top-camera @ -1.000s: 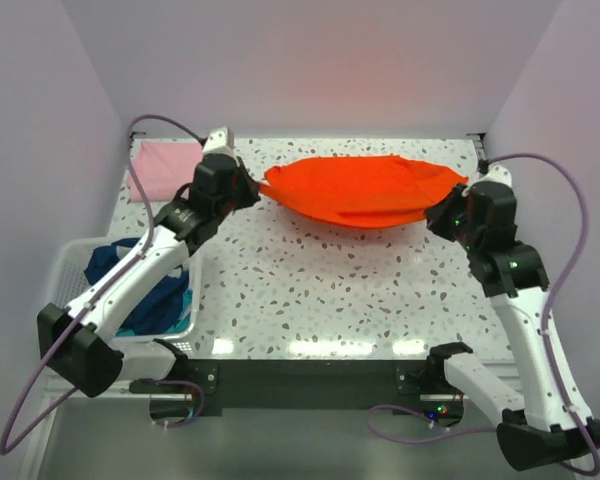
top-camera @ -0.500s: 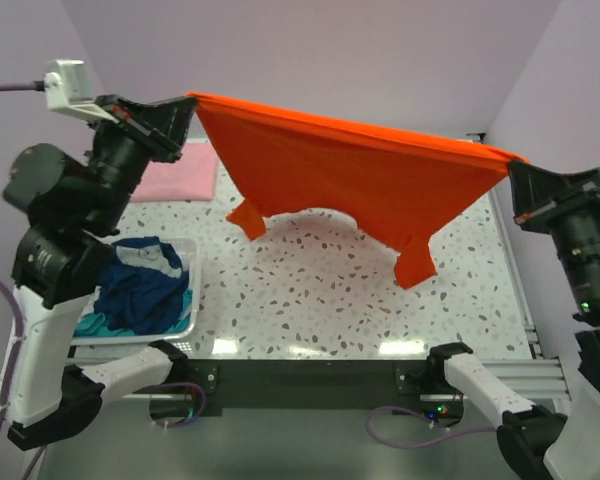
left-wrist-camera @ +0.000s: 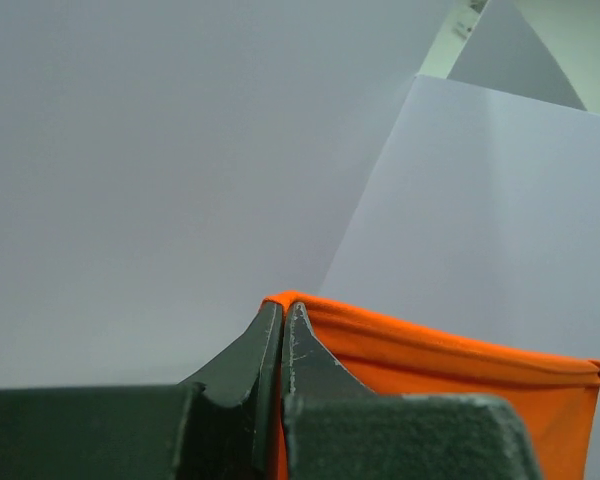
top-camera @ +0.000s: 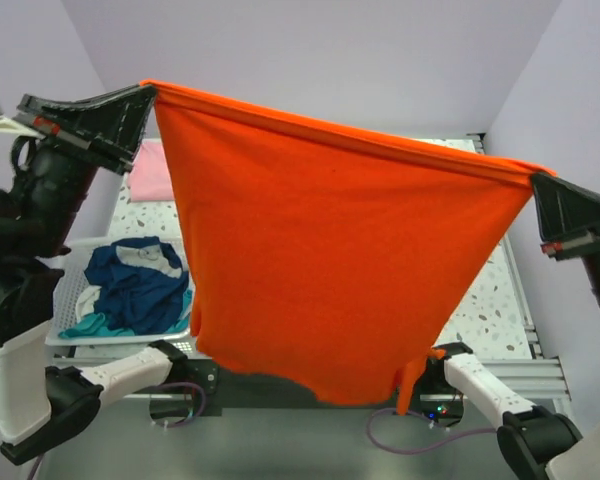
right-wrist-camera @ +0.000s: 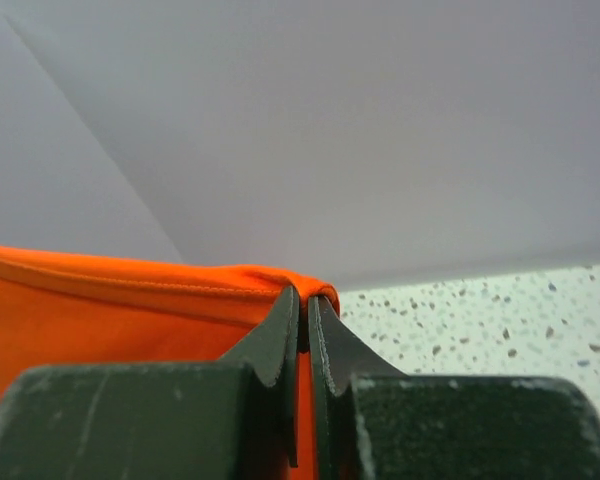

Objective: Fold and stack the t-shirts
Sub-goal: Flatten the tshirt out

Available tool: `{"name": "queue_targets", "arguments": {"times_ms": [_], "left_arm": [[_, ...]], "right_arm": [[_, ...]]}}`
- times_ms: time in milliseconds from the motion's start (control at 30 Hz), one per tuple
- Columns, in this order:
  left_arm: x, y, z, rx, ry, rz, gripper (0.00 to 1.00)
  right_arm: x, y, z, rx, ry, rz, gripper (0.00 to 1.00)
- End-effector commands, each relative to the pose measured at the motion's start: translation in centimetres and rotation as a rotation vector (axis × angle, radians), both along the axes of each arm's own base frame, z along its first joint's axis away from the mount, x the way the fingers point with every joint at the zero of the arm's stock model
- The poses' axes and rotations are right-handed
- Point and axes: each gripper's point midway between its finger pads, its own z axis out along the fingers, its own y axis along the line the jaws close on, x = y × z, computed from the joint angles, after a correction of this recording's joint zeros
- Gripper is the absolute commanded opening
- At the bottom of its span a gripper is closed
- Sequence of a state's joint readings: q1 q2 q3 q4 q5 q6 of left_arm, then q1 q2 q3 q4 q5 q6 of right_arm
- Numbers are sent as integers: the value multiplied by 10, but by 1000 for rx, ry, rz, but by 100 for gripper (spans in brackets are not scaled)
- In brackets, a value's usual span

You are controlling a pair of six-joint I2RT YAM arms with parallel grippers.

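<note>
The bright orange-red t-shirt (top-camera: pixel 330 260) hangs spread wide in the air between my two grippers, high above the table and close to the top camera. My left gripper (top-camera: pixel 148 92) is shut on its upper left corner; the pinched hem shows in the left wrist view (left-wrist-camera: pixel 283 303). My right gripper (top-camera: pixel 533 178) is shut on the upper right corner, seen in the right wrist view (right-wrist-camera: pixel 305 292). A pale pink t-shirt (top-camera: pixel 150 172) lies at the table's far left. Dark blue and teal t-shirts (top-camera: pixel 140 283) lie heaped in the basket. The hanging shirt hides most of the table.
The white slatted basket (top-camera: pixel 70 300) stands at the left near edge of the speckled table (top-camera: pixel 495 300). Pale walls close in the back and both sides.
Both arms have lifted the orange-red shirt from the table, raised it higher and brought it toward the camera, so it now hangs fully open.
</note>
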State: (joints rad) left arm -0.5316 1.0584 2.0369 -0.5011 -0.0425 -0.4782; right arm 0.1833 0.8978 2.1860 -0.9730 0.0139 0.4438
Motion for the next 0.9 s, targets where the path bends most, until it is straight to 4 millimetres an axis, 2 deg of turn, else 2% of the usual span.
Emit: {"name": "queue_targets", "arguments": {"times_ms": [0,67,100,133,167,200,233,267,300,333,367,400,433,467,500,533,567,600,633,667,700,733,767,800,867], "left_arm": [[77,-15,-43,79,139,143,0],[110,-20,-70,105,207,211,0],[138,-31,-92,143,261,234,0],[155,-36,-107,164,294,258,0],[173,-37,-123,191,332,309,0],[208,-51,-157,247,401,331,0],[226,-57,-176,276,438,348,0],[244,-62,-187,306,458,363,0],[283,-76,-238,379,544,377,0],[304,-80,-264,411,588,396,0],[323,-74,-269,414,611,447,0],[360,-86,-340,502,715,456,0],[374,-89,-368,540,759,460,3],[390,-98,-365,534,737,439,17],[411,-108,-426,598,809,414,38],[417,-113,-441,611,820,400,79],[422,-121,-449,605,818,370,97],[423,-124,-459,610,827,355,100],[427,-127,-452,580,789,352,100],[420,-127,-476,596,826,335,100],[414,-125,-452,568,785,331,100],[411,-126,-457,566,776,323,100],[408,-124,-449,559,764,326,100],[404,-122,-433,547,745,330,100],[395,-116,-426,549,761,338,100]], "right_arm": [[58,-11,-28,-42,120,-122,0],[84,-17,-42,-53,168,-179,0],[105,-18,-63,-72,232,-201,0],[125,-23,-78,-87,281,-250,0],[139,-24,-85,-95,297,-272,0],[160,-25,-112,-120,367,-295,0],[182,-24,-132,-144,423,-313,0],[200,-28,-144,-156,447,-345,0],[218,-28,-173,-177,513,-347,0],[246,-34,-205,-193,597,-363,0],[266,-31,-220,-187,614,-341,0],[282,-35,-251,-199,679,-343,0],[300,-39,-276,-211,726,-340,0],[329,-40,-315,-220,798,-330,0],[345,-35,-341,-216,850,-282,0],[357,-42,-360,-208,895,-281,0],[365,-45,-379,-206,947,-276,10],[385,-41,-408,-210,1016,-249,26],[390,-40,-418,-210,1047,-238,46],[391,-52,-430,-201,1094,-251,87],[398,-51,-432,-200,1096,-243,99],[400,-49,-431,-200,1090,-234,99],[397,-49,-434,-196,1091,-231,99],[395,-48,-424,-189,1064,-231,99],[388,-44,-426,-174,1055,-214,99]]}}
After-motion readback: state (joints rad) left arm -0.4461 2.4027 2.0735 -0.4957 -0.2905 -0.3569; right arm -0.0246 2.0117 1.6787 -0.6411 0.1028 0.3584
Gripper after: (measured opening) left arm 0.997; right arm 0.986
